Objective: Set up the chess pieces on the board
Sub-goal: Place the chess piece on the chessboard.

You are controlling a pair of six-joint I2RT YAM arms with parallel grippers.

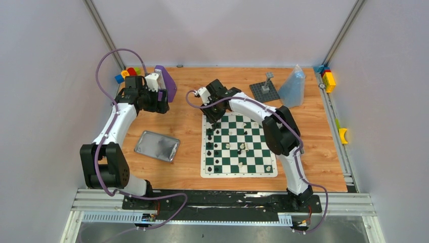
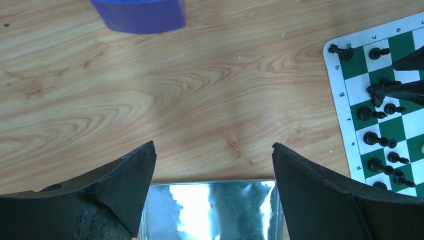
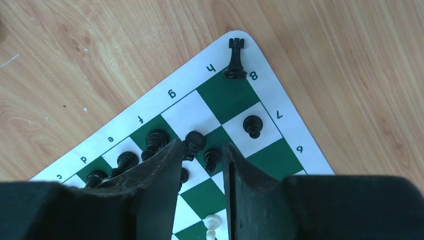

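Note:
The green and white board (image 1: 238,173) lies mid-table. Black chess pieces (image 1: 210,147) line its left columns, and a few white ones (image 1: 243,149) stand near the middle. My right gripper (image 1: 212,121) hangs over the board's far left corner. Seen from the right wrist, the right gripper (image 3: 202,147) has its jaws narrowly apart around a black pawn (image 3: 212,160), without visibly touching it. A black piece (image 3: 194,142) sits against the left finger. A black rook (image 3: 235,60) lies on its side at the corner. My left gripper (image 2: 213,150) is open and holds nothing, off the board to the left.
A silver tin (image 1: 157,146) lies left of the board, below the left gripper. A purple object (image 1: 167,83) and toy blocks (image 1: 129,73) sit at the back left. A studded plate with a post (image 1: 264,91) and a clear bag (image 1: 293,86) stand behind the board.

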